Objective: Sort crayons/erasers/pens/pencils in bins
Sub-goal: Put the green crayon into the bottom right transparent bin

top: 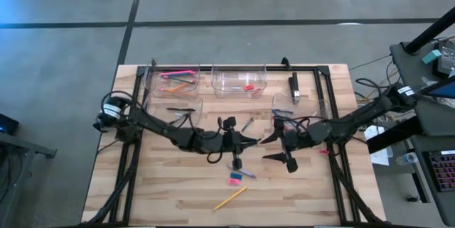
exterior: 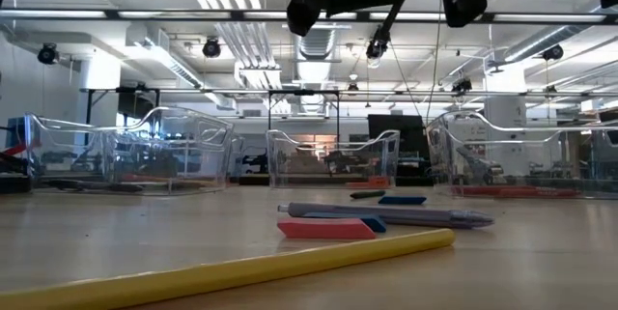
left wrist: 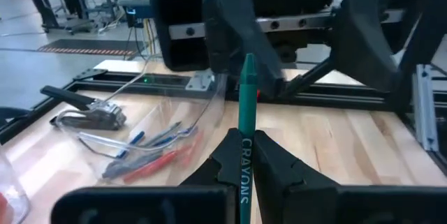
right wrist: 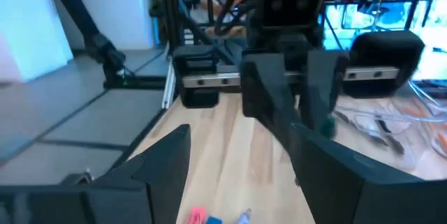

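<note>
My left gripper (top: 254,141) hovers over the middle of the table, shut on a green crayon (left wrist: 246,105) labelled CRAYONS. My right gripper (top: 279,148) faces it from the right, open, its two fingers (left wrist: 229,21) standing apart just beyond the crayon's tip. In the right wrist view the crayon's end (right wrist: 328,123) shows at the left gripper's fingers. On the wood below lie a yellow pencil (exterior: 222,269), a red eraser (exterior: 323,228), a grey pen (exterior: 386,215) and a blue eraser (exterior: 401,199). Clear bins (top: 239,80) stand along the far side. My left gripper pinches the green crayon by its printed wrapper (left wrist: 244,155) between the two fingers (left wrist: 274,160). The fingers reach out about level toward the table's right. The crayon's free end juts past the fingertips toward my right gripper. It is lifted clear of the table.
The far-left bin (top: 170,80) holds pink and orange pencils, the middle bin a red eraser (top: 249,87). A bin (left wrist: 150,147) near the right arm holds red and blue sticks. A black frame rail (top: 323,96) borders the table. Another pen (top: 247,123) lies near the grippers.
</note>
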`<state>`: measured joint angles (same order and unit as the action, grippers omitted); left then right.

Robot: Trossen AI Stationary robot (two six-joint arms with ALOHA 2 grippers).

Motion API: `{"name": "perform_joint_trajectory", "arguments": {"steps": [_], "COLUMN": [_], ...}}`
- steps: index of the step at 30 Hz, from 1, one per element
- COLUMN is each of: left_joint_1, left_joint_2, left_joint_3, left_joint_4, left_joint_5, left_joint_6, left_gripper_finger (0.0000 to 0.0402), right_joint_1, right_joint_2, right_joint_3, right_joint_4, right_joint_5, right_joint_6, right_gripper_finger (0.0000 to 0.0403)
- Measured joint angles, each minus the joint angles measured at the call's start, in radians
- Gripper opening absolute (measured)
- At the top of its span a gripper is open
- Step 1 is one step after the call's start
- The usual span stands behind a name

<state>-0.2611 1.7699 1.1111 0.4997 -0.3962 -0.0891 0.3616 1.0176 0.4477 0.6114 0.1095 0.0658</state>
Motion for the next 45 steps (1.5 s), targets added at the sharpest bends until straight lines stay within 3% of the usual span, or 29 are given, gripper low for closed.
{"name": "perform_joint_trajectory", "arguments": {"steps": [6,11,16,20,23,33,45], "left_joint_1": [-0.002,-0.004,-0.006,-0.005,-0.008,-0.021,-0.022], "left_joint_2": [0.000,0.000,-0.001,-0.001,-0.001,-0.001,-0.001], "left_joint_3": [-0.007,-0.007,-0.005,-0.004,0.003,0.003,0.001], "left_joint_4": [0.007,0.006,0.013,0.019,0.018,0.023,0.031], "left_joint_5": [-0.002,0.001,0.013,0.011,0.012,0.017,0.017], "left_joint_6": [-0.001,-0.001,-0.001,0.000,-0.001,-0.007,-0.005], "left_gripper_finger": [0.0002,0.0002,0.0001,0.0001,0.0001,0.0001,0.0001], "right_joint_1": [-0.001,-0.001,-0.002,-0.002,-0.007,-0.007,-0.009], "right_joint_2": [0.048,0.050,0.022,0.007,0.006,0.009,0.091], "right_joint_3": [0.000,0.000,0.000,0.000,0.000,0.000,0.006], "right_joint_4": [0.055,0.047,-0.105,-0.152,-0.112,-0.003,0.079], "right_joint_5": [0.076,0.057,-0.003,0.070,0.112,0.094,0.094], "right_joint_6": [0.022,0.020,0.024,0.030,0.031,0.049,0.076], "right_gripper_finger": [0.0228,0.0228,0.0228,0.0228,0.0228,0.0227,0.0155]}}
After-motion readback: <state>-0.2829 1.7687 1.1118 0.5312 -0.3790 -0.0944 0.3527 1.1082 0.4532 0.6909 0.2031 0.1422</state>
